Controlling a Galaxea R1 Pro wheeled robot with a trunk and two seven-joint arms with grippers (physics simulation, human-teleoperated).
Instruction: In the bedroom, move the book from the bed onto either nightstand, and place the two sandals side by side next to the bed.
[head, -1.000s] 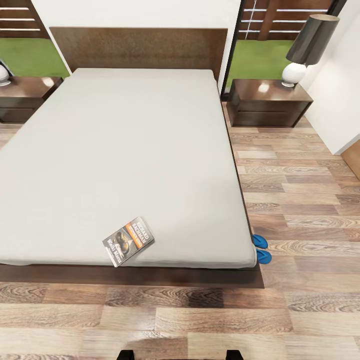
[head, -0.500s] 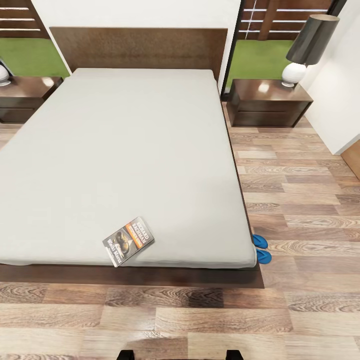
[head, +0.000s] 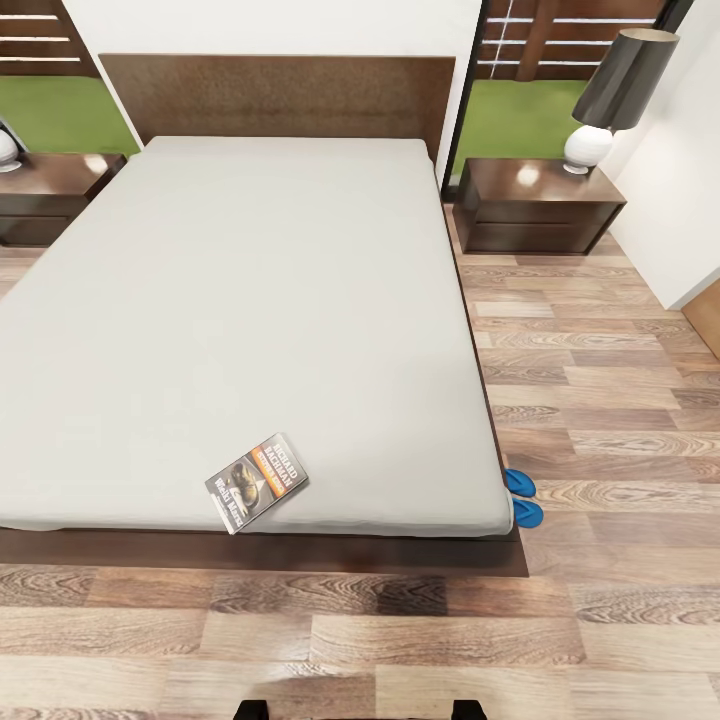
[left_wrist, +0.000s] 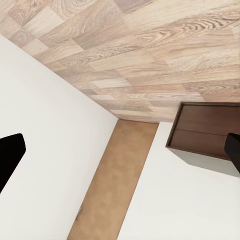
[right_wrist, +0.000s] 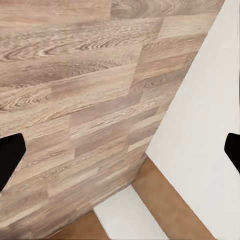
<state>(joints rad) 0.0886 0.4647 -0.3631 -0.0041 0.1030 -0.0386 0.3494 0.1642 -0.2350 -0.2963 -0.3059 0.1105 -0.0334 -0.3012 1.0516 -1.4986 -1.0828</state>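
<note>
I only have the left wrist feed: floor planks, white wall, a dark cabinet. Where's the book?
Observer: In the head view, the book lies on the bed, near the foot edge.
Operator: And the sandals?
Observer: Two blue sandals poke out on the floor by the bed's foot corner, on the robot's right side.
Operator: Any nightstand free?
Observer: The nightstand right of the headboard carries a lamp at its far corner; the rest of its top is bare.

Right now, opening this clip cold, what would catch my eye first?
The big grey bed dominates the head view, with the book lying flat near its foot edge. Next, the two bright-blue sandals peek out on the wood floor at the bed's near right corner. A dark-shaded lamp stands on the right nightstand.
</note>
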